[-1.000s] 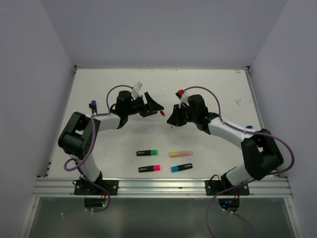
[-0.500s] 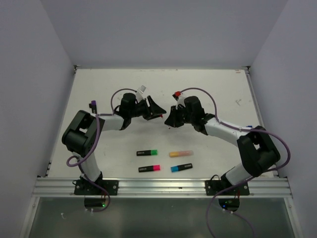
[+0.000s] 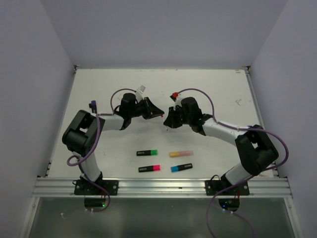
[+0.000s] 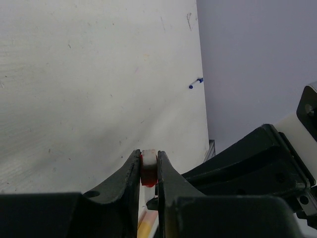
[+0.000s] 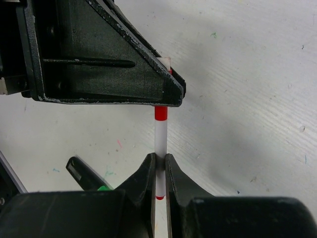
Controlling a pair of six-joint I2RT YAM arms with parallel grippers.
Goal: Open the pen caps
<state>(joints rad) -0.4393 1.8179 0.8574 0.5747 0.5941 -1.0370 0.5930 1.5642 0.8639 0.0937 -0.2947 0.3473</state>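
My two grippers meet tip to tip above the middle of the table. The right gripper (image 5: 159,168) is shut on the barrel of a thin white pen (image 5: 161,136), whose red tail shows just behind the fingertips. The pen's small red cap (image 5: 161,113) runs into the left gripper's fingers (image 5: 124,64). In the left wrist view the left gripper (image 4: 148,166) is shut on that red cap (image 4: 148,174). From above, the left gripper (image 3: 159,114) and the right gripper (image 3: 167,120) almost touch.
Several capped highlighters lie in front of the arms: green-capped (image 3: 147,152), peach-orange (image 3: 180,153), pink-capped (image 3: 149,169) and blue-capped (image 3: 181,167). A tiny blue piece (image 3: 248,127) lies near the right edge. A purple bit (image 3: 92,104) lies at the left edge.
The left gripper came in from open and closed on the pen's red cap. Both grippers drew closer together, and the right one kept its hold on the pen.
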